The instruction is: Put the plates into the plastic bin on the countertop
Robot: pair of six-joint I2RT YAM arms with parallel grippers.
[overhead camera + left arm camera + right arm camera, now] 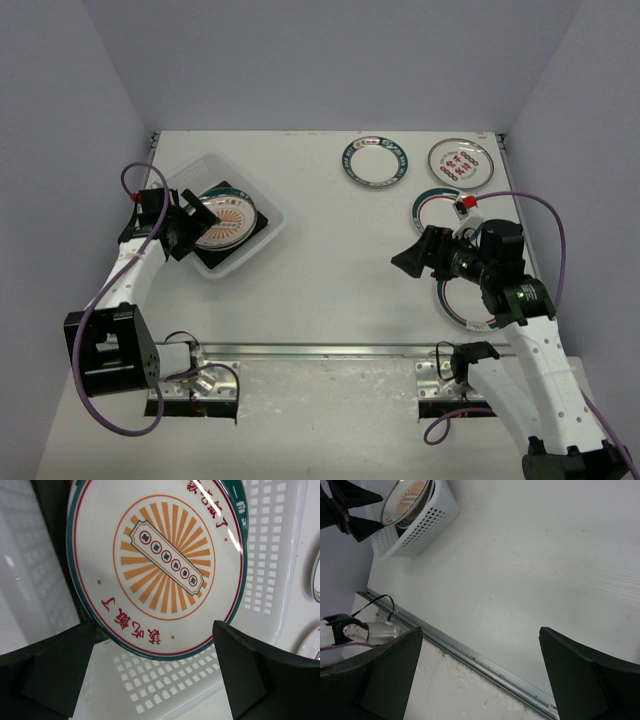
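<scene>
The plastic bin (251,188) stands at the left of the countertop (330,270). Inside it the orange sunburst plate (225,218) lies tilted on another round plate, with a dark square thing beneath. My left gripper (190,230) is open at the bin's near-left side, holding nothing. Seen from the left wrist, the sunburst plate (157,565) lies just beyond the open left gripper (155,680), clear of both fingers. My right gripper (415,258) hangs open and empty over the countertop. More round plates lie at the right (376,162), (461,162), (437,206); another plate (462,308) is partly hidden under the right arm.
The right wrist view shows bare white countertop (545,555), its metal front edge (470,652), and the perforated bin (420,525) far off at the top left. Grey walls close in the back and sides. Cables loop beside both arms.
</scene>
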